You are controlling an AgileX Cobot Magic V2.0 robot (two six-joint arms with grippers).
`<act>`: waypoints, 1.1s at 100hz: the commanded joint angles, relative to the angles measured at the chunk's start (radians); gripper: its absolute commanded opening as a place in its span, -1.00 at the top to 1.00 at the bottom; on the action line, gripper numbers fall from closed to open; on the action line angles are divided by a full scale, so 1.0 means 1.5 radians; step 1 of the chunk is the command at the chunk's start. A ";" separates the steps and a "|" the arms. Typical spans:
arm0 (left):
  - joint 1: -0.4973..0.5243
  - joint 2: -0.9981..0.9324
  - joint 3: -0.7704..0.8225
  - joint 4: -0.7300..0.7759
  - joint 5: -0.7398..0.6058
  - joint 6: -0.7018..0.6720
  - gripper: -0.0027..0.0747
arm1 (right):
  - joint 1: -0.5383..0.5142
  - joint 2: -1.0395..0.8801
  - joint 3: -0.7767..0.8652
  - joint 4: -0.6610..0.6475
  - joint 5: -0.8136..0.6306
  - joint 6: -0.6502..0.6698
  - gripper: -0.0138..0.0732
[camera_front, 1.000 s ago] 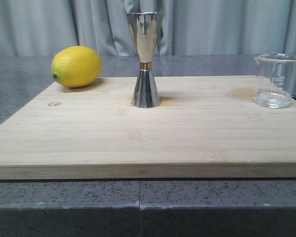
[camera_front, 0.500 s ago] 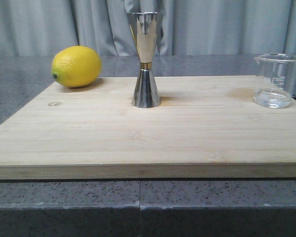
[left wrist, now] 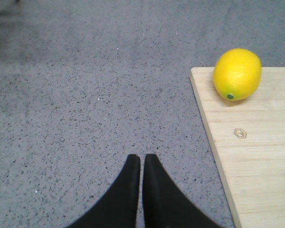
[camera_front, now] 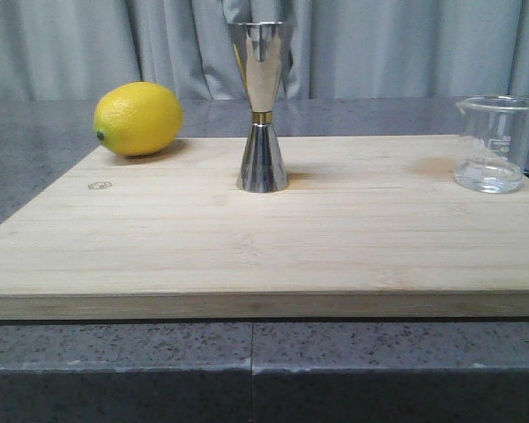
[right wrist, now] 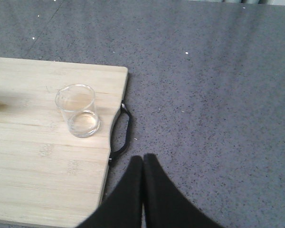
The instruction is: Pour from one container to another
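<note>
- The steel jigger [camera_front: 262,106] stands upright near the far edge of the bamboo cutting board [camera_front: 264,247], about midway along it; I cannot see into its cup.
- The glass beaker [camera_front: 494,144] stands upright at the board's far right corner, a thin clear layer at its bottom, otherwise looking empty [right wrist: 78,110].
- My left claw [left wrist: 138,164] is clenched on nothing, over bare counter [left wrist: 85,95] off the board's left edge, short of the lemon [left wrist: 237,74].
- My right claw [right wrist: 143,164] is likewise pinched together and empty, off the board's right edge.
- Both vessels standing apart with both claws free fits a pour still ahead or one finished and set down; I cannot tell which.
</note>
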State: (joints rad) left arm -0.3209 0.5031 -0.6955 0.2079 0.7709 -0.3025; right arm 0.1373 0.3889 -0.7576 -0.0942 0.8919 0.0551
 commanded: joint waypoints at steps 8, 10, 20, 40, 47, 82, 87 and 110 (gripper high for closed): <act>0.099 -0.071 0.086 -0.128 -0.166 0.172 0.98 | -0.003 0.003 -0.015 -0.013 -0.042 -0.001 0.85; 0.110 -0.083 0.105 -0.139 -0.190 0.187 0.98 | -0.003 0.003 -0.015 -0.013 -0.042 -0.001 0.85; 0.143 -0.144 0.199 -0.167 -0.292 0.195 0.98 | -0.003 0.003 -0.015 -0.013 -0.042 -0.001 0.85; 0.150 -0.257 0.380 -0.172 -0.469 0.195 0.98 | -0.003 0.003 -0.015 -0.013 -0.042 -0.001 0.85; 0.150 -0.289 0.425 -0.173 -0.506 0.195 0.98 | -0.003 0.003 -0.015 -0.013 -0.042 -0.001 0.85; 0.150 -0.355 0.486 -0.161 -0.543 0.196 0.98 | -0.003 0.003 -0.015 -0.013 -0.041 -0.001 0.85; 0.150 -0.355 0.486 -0.160 -0.543 0.196 0.98 | -0.003 0.005 -0.015 -0.013 -0.041 -0.001 0.85; 0.150 -0.355 0.485 -0.160 -0.541 0.196 0.98 | -0.003 0.005 -0.015 -0.013 -0.041 -0.001 0.85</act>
State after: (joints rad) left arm -0.0981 -0.0063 0.0039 -0.0338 0.0416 -0.0108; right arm 0.1373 0.3889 -0.7576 -0.0942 0.8972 0.0551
